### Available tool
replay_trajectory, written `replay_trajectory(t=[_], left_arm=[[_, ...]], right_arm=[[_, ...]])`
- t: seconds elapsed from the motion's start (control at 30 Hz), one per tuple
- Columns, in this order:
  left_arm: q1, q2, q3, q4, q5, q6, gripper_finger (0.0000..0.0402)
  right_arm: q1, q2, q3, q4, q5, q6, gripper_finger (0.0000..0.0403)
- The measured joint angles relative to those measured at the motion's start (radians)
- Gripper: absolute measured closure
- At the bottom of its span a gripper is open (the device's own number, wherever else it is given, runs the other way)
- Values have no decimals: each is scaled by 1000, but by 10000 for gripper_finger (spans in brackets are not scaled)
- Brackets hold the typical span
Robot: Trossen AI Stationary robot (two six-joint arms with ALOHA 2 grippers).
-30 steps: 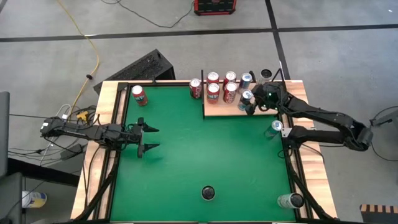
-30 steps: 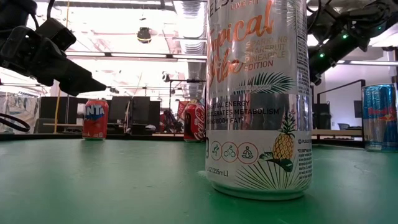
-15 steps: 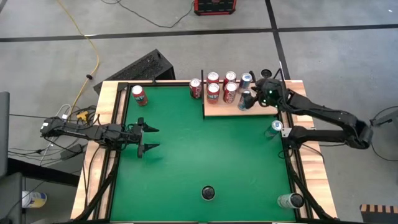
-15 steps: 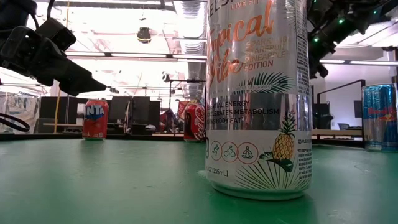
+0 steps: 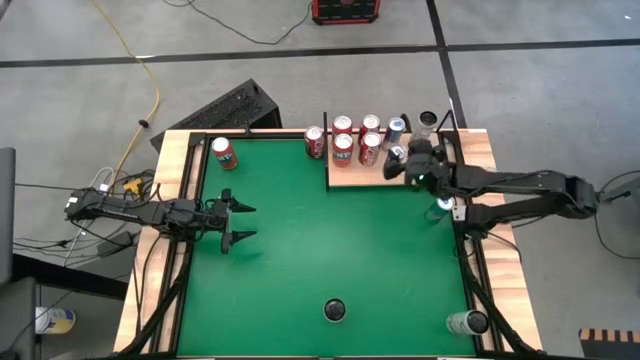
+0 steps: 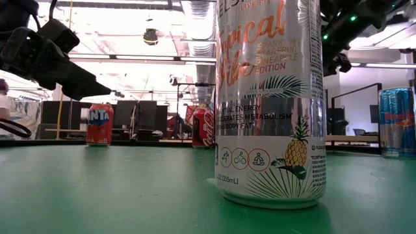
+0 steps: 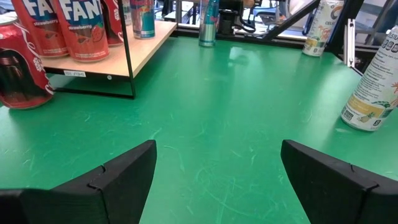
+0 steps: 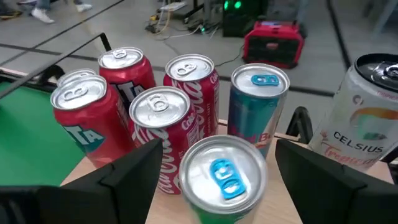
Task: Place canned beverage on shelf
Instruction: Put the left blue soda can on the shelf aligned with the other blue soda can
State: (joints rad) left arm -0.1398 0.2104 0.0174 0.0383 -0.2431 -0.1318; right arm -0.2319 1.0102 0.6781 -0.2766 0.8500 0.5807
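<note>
One can (image 8: pixel 222 176) stands upright on shelf (image 5: pixel 362 178) directly under right gripper (image 8: pixel 214 168), jaws open & straddling it

Left gripper (image 5: pixel 243 222) low at the table's left side, fingers spread. Right gripper (image 5: pixel 401 163) raised at far right, fingers apart.

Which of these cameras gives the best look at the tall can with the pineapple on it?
The low view: the pineapple can fills the frame, label readable. The high view shows only its dark top; the left wrist view catches it small at the edge; the right wrist view misses it.
</note>
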Motion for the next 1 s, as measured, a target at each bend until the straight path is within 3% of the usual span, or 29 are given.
replay_trajectory(t=[0.23,1.0], left_arm=[[0,0,0,0,0,0,72],[0,0,0,0,0,0,72]], right_arm=[[68,102,0,29,176,56,67],[45,268,0,91,195,127,73]])
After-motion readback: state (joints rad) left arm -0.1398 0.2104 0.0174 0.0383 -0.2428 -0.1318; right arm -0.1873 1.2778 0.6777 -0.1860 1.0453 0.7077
